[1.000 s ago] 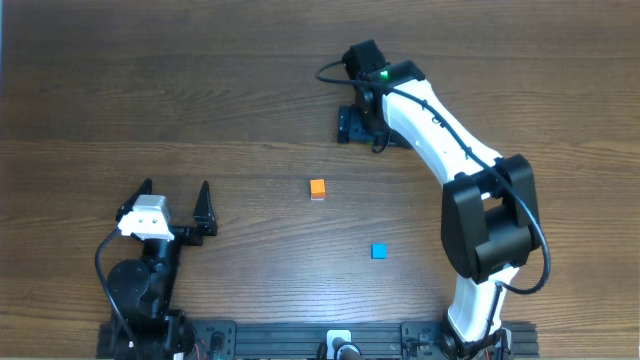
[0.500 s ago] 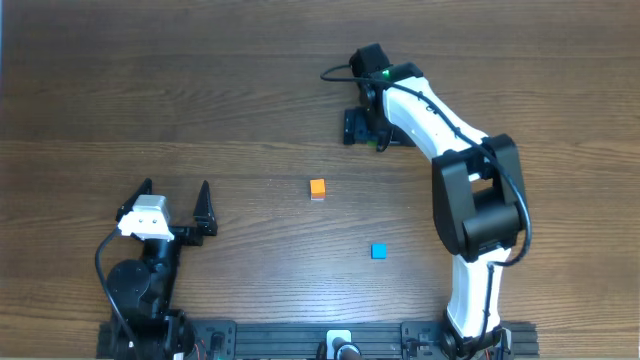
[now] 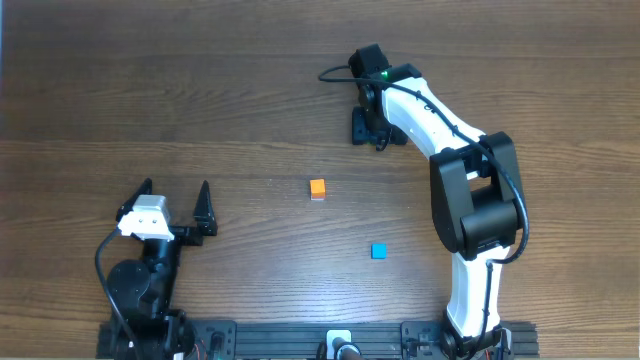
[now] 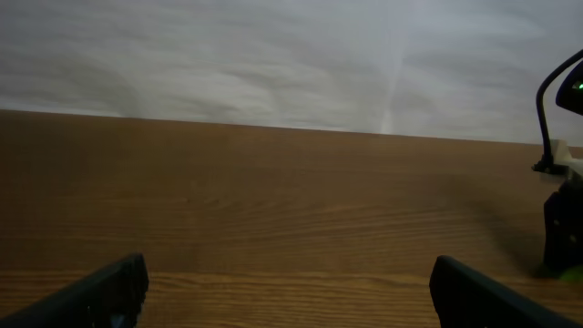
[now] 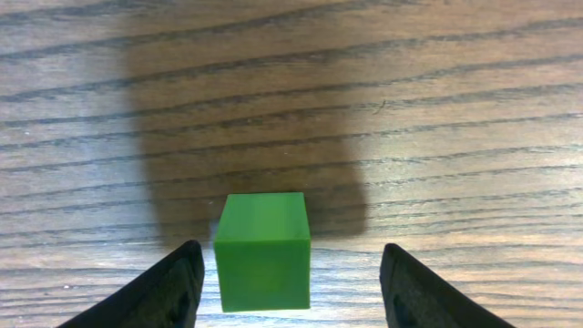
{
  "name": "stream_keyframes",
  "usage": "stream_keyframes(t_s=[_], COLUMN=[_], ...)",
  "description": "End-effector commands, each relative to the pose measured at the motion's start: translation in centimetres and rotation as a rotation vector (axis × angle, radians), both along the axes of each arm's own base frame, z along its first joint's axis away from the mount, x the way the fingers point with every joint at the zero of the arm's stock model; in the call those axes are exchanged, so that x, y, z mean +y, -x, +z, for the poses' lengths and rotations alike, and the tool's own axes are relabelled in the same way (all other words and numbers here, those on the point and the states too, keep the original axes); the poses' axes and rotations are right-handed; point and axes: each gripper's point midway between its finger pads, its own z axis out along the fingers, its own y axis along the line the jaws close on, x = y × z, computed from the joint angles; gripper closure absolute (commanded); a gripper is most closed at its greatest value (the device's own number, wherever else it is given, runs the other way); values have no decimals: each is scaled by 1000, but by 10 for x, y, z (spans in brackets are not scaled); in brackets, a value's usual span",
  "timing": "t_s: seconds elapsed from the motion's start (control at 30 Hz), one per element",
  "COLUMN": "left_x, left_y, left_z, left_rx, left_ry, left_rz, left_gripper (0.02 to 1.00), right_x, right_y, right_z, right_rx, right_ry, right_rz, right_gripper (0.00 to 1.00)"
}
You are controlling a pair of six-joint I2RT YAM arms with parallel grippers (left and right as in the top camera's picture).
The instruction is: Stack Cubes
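The right gripper hangs low over a wooden table with its two dark fingers spread wide, holding nothing. Between those fingers sits the green cube, resting flat on the wood and touching neither finger; it lies closer to one finger than the other, so the gap is uneven. Taking the orange cube near the middle of the table as the landmark, the green cube and the right gripper are farther from the arm bases than it and a little to its right, well apart from it. The blue cube lies on the other side of the orange cube, nearer the bases and also somewhat to its right. Far to the left of the orange cube, close to its own base, the left gripper is parked with its fingers also spread wide and empty. The green cube looks small, hard-edged and solid, so it is probably light and stiff, with smooth faces that might slip under a weak pinch. The best hold is likely across its two opposite side faces, square to the fingers and centred, leaving the underside free for setting it down on another cube.
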Motion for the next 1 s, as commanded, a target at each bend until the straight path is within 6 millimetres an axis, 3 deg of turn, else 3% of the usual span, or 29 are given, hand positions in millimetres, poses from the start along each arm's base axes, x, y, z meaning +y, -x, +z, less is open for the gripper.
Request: stream_keyframes(t_s=[0.03,0.33,0.7,1.0], left_x=[1,1,1,1], left_y=[0,0,0,0], left_z=[-2,-2,-2,-2], left_rx=[-2,-2,-2,-2], left_ry=[-14,-14,-14,-14], left_rz=[-1,-1,-1,-1], left_gripper=[18,18,18,18], right_x=[4,7,8,9], right_y=[-4,-3,-2,-1], right_z=[1,-5,-6,-6], right_rx=[-5,-6,-4,-3], right_ry=[-18,-34,-33,-33], right_rz=[3,5,8,10], right_gripper=[439,518,709,772])
